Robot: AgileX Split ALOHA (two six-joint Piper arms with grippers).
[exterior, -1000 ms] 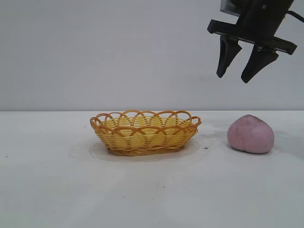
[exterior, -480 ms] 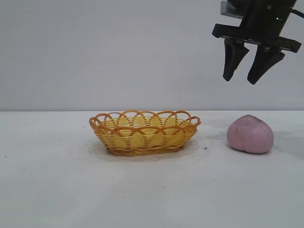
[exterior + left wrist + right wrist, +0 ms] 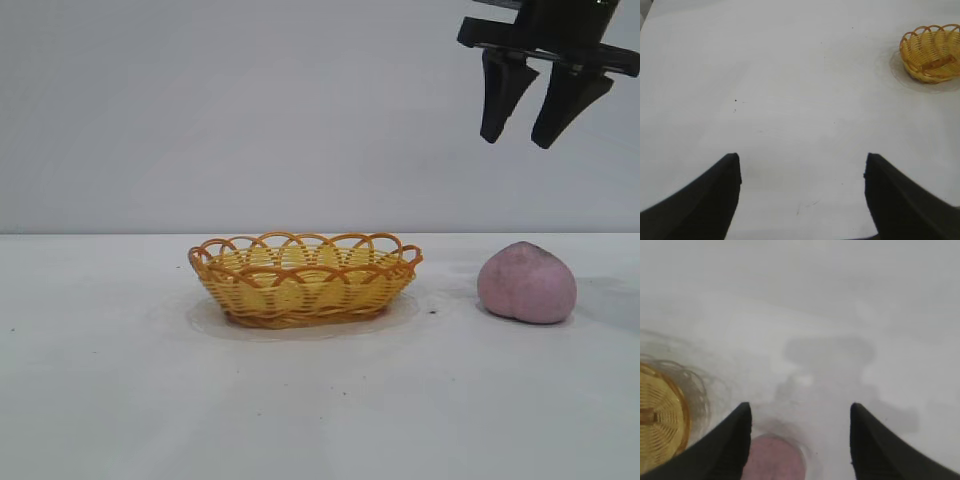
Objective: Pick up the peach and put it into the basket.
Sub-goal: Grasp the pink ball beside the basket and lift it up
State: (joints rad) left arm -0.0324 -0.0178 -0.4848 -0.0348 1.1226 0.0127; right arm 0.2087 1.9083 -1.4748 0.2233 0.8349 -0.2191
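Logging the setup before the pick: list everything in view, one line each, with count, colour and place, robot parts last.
basket: one, yellow-orange woven, on the table near the middle, nothing in it.
peach: one, dull pinkish-mauve, on the table to the right of the basket, apart from it.
table: one, white, under both things, with a few dark specks.
right gripper: one, black, open and holding nothing, high above the peach.
left gripper: one, black, open and holding nothing, over bare table away from the basket; seen only in its own wrist view.
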